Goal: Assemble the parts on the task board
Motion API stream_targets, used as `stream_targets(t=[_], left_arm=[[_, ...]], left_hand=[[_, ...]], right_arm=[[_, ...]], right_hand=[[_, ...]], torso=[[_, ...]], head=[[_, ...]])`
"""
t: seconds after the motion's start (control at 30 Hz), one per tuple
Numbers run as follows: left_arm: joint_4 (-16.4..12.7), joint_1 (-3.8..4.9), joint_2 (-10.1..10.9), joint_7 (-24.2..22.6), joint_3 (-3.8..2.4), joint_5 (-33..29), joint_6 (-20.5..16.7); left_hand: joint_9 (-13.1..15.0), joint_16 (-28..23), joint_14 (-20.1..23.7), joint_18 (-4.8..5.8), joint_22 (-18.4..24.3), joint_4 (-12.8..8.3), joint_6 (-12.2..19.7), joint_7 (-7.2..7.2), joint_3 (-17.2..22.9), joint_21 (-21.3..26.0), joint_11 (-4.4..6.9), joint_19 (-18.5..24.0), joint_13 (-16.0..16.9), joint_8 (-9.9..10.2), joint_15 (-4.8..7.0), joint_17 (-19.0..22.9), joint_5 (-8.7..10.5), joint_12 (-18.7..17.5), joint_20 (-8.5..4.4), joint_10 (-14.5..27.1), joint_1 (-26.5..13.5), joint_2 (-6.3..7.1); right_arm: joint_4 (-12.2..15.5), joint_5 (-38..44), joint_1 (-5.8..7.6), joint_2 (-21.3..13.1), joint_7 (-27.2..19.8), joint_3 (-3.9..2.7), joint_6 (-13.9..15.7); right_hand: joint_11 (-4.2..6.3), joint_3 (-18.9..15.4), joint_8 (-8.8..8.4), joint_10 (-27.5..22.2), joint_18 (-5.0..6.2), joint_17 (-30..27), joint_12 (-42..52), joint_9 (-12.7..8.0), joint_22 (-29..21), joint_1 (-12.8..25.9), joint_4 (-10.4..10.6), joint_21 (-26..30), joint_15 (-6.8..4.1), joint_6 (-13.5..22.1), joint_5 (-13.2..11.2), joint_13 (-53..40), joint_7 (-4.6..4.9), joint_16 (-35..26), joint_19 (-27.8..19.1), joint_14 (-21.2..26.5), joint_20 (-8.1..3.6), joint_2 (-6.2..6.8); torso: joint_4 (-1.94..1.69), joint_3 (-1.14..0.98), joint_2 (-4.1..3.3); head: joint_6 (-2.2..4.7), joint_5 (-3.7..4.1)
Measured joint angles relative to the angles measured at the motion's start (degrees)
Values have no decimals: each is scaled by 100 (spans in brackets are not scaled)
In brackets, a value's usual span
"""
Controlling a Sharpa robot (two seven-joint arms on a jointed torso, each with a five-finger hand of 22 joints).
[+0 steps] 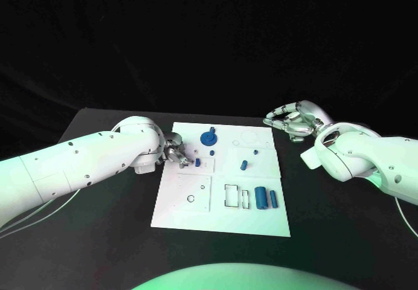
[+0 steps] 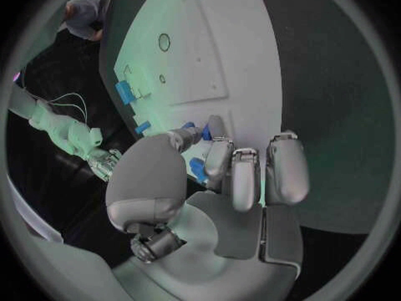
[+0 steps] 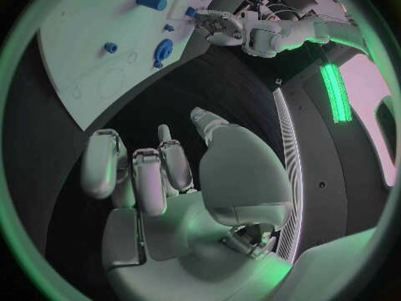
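Note:
The white task board [image 1: 183,208] lies mid-table. My left hand [image 1: 175,152] is at the board's left edge and pinches a small blue part [image 1: 197,162] between thumb and finger; the left wrist view shows this part [image 2: 204,132] at the fingertips. A blue gear-like part [image 1: 208,138] stands at the far end of the board. Two small blue pegs [image 1: 244,164] sit mid-board, and two blue cylinders [image 1: 266,197] lie near its right edge. My right hand [image 1: 292,122] hovers off the board's far right corner, fingers curled in and holding nothing.
Recesses and holes mark the board, including a rectangular slot [image 1: 232,196] beside the cylinders and a ring outline [image 1: 250,137] at the far right. Black table [image 1: 104,241] surrounds the board. In the right wrist view the board [image 3: 83,60] and my left hand [image 3: 219,25] are visible.

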State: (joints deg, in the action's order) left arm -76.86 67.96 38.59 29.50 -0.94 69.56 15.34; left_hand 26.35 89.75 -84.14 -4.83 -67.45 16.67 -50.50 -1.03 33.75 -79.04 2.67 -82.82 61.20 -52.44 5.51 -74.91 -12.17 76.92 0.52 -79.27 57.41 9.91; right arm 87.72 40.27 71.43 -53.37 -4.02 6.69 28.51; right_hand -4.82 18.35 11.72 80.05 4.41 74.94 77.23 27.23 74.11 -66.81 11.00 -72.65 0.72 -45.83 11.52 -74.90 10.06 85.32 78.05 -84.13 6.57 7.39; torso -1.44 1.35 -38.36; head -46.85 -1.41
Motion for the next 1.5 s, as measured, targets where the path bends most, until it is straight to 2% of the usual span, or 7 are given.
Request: stream_targets(t=[0.73, 0.87, 1.1, 1.3, 1.37, 1.4, 1.5], left_arm=[[-101, -14, 149, -3, -27, -159, -113], [-122, -16, 180, -6, -77, -217, -193], [-227, -12, 313, -23, -264, -386, -439], [-318, 25, 396, -98, -389, -625, -809], [-324, 32, 403, -153, -402, -708, -941], [-324, 36, 405, -207, -408, -767, -1036], [-320, 43, 399, -383, -404, -885, -1248]], left_hand=[[-103, 0, 0, 0, 22, 30, 0, 1, -737, 0, -1, 0, -46, 6, 0, 0, 153, 0, 0, 1, -502, 12], [-114, 0, 0, 0, 45, 16, 0, 1, -752, 0, -1, 0, -100, 6, 0, 0, 153, 0, 0, 1, -502, 12], [-135, -38, 0, 0, 181, 4, 118, -71, -819, 86, -40, 0, -333, 6, 0, 0, 153, -145, 0, 170, -440, -50], [-185, -131, 12, 0, 512, 8, 371, -164, -918, 291, -107, 136, -967, 84, -12, 0, 117, -493, 52, 605, -279, -90], [-226, -215, 19, 0, 773, 8, 544, -231, -953, 450, -171, 253, -1535, 156, -74, 0, 109, -826, 85, 964, -166, -75], [-272, -273, 15, -78, 1019, 8, 695, -302, -966, 605, -240, 356, -2045, 234, -139, 0, 86, -1138, 126, 1304, -32, -76], [-363, -593, 13, -240, 1858, -12, 979, -459, -945, 1146, -380, 739, -2781, 378, -272, 35, 86, -1692, 201, 1966, 359, -46]], right_arm=[[-10, -6, -16, -2, -3, 0, 0], [-13, -7, -21, -1, -3, 0, 0], [-25, -10, -33, 3, -3, 0, -1], [-42, -14, -37, 8, -3, 0, -1], [-44, -15, -38, 9, -3, 0, 0], [-45, -15, -39, 9, -4, 0, 0], [-47, -18, -40, 9, -5, 1, 0]], right_hand=[[0, 0, 0, 0, 0, -1, 0, 3, 0, 0, 0, 0, 0, 0, 0, 0, 0, 0, 0, 0, 0, 0], [0, 0, 0, 0, 0, -2, 0, 3, 0, 0, 0, 0, 0, 0, 0, 0, 0, 0, 0, 0, 0, 0], [0, 1, 0, 0, 0, -2, 0, 3, 0, 0, -1, 0, 0, 0, 0, 0, 0, 0, 0, 0, 0, 0], [0, -17, 0, 0, 0, -2, 0, 3, -12, 0, 17, 26, 0, 0, 0, 0, 0, 0, 0, 0, 0, 0], [0, -17, 0, 0, 0, -2, 0, 3, -12, 0, 17, 27, 0, 0, 0, 0, 0, 0, 0, 0, 0, 0], [0, -17, 0, 0, 0, -2, 0, 3, -12, 0, 17, 27, 0, 0, 0, 0, 0, 0, 0, 0, 0, 0], [0, -17, 0, 0, 0, -3, 0, 2, -12, 0, 17, 27, 0, 0, 0, 0, 0, 0, 0, 0, 0, 0]], torso=[[1, 0, 2], [1, 1, 2], [3, -3, 3], [3, -7, 6], [3, -8, 6], [3, -9, 6], [3, -10, 5]], head=[[-3, 10], [-2, 12], [-4, 16], [-10, 16], [-8, 13], [-4, 12], [8, 12]])
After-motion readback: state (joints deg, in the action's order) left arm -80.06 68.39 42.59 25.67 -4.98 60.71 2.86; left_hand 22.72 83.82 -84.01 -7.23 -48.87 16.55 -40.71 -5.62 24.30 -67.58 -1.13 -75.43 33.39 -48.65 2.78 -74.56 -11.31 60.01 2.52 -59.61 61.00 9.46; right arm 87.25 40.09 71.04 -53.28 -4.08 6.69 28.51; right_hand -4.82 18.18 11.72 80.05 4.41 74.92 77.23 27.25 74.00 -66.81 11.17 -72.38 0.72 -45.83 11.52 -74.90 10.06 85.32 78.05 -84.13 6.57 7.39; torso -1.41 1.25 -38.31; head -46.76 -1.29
